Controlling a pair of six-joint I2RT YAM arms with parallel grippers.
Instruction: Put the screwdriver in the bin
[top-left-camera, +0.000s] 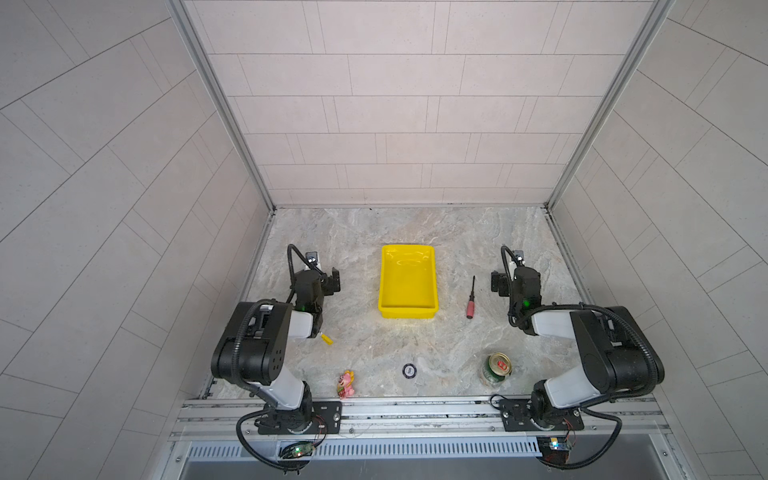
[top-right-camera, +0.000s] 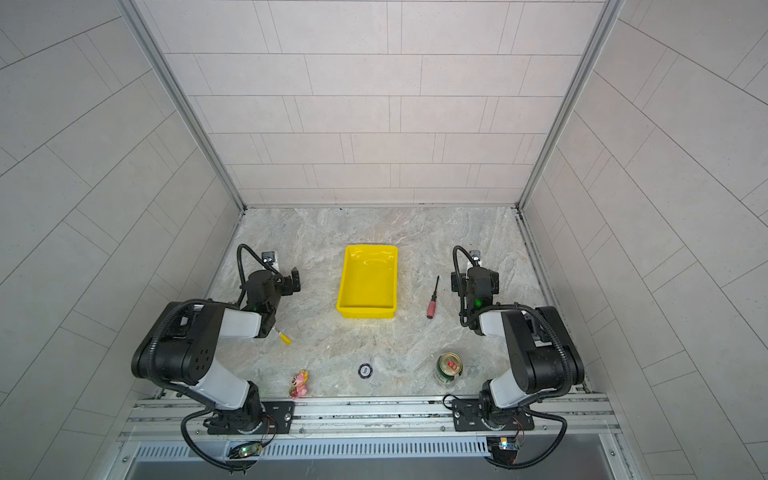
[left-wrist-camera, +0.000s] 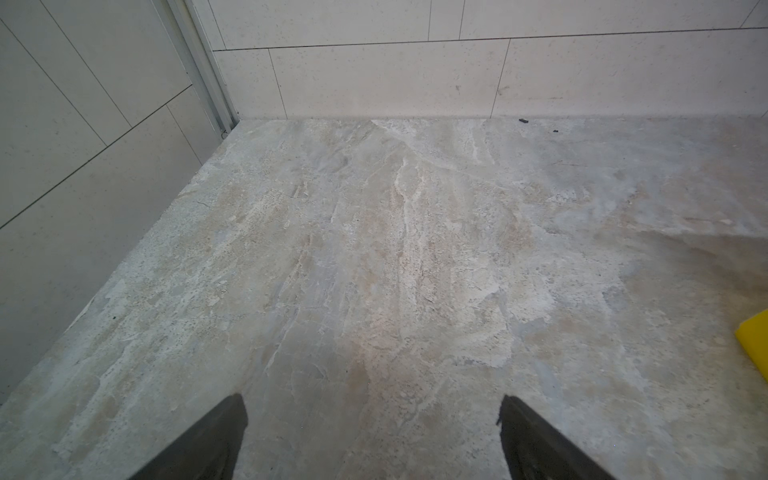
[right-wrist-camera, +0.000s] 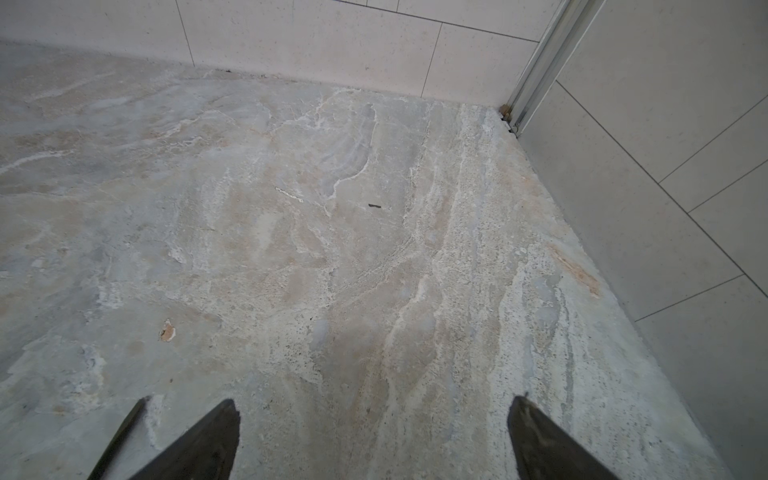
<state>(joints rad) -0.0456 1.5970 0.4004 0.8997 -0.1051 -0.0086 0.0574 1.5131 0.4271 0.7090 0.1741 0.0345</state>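
Note:
The screwdriver (top-left-camera: 470, 305) (top-right-camera: 432, 306) lies flat on the stone tabletop, red-pink handle toward the front, thin black shaft pointing to the back. Left of it stands the yellow bin (top-left-camera: 407, 311) (top-right-camera: 365, 311), with nothing in it; one corner of the bin (left-wrist-camera: 755, 345) shows in the left wrist view. My right gripper (top-left-camera: 498, 284) (top-right-camera: 457, 284) (right-wrist-camera: 374, 405) hovers just right of the shaft, open and holding nothing. My left gripper (top-left-camera: 332, 281) (top-right-camera: 295, 282) (left-wrist-camera: 372, 405) is left of the bin, open and holding nothing.
A yellow-capped marker (top-left-camera: 326, 338) pokes out from under the left arm. Along the front lie a pink toy (top-left-camera: 346, 384), a small black disc (top-left-camera: 409, 370) and an upright green can (top-left-camera: 496, 369). Tiled walls close in the back and both sides.

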